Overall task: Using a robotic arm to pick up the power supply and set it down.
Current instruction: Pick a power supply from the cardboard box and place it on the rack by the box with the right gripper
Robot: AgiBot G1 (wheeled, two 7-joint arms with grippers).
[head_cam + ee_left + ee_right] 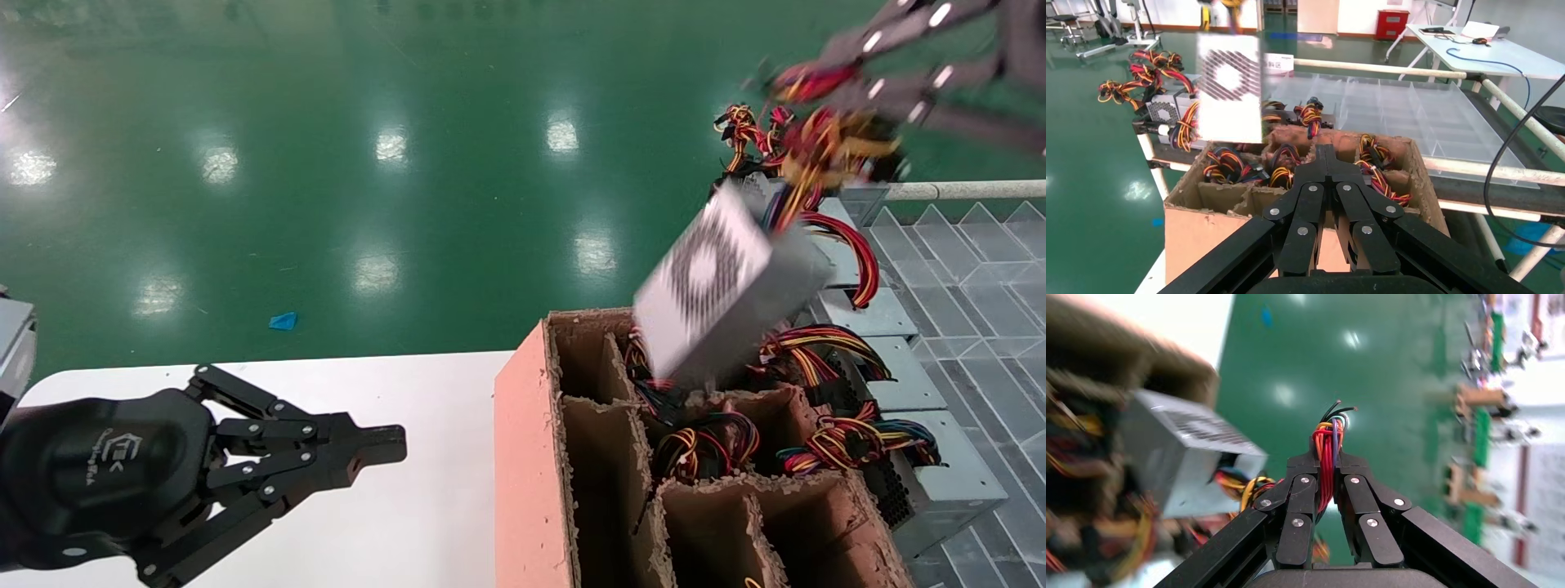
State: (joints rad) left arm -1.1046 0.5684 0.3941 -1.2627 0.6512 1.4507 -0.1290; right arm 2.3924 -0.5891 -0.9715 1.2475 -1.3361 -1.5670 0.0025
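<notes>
Right hand (1327, 471) clamping power supply (719, 286) wires, airborne.

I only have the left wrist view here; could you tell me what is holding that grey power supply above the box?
Observer: The right gripper, shut on its wire bundle, not the case.
Operator: Thank you. Does the power supply hang free?
Observer: Yes, in the head view the power supply dangles tilted over the cardboard box, just above its dividers.
Operator: And where is my left gripper?
Observer: The left gripper is shut and empty over the white table, beside the box.
</notes>
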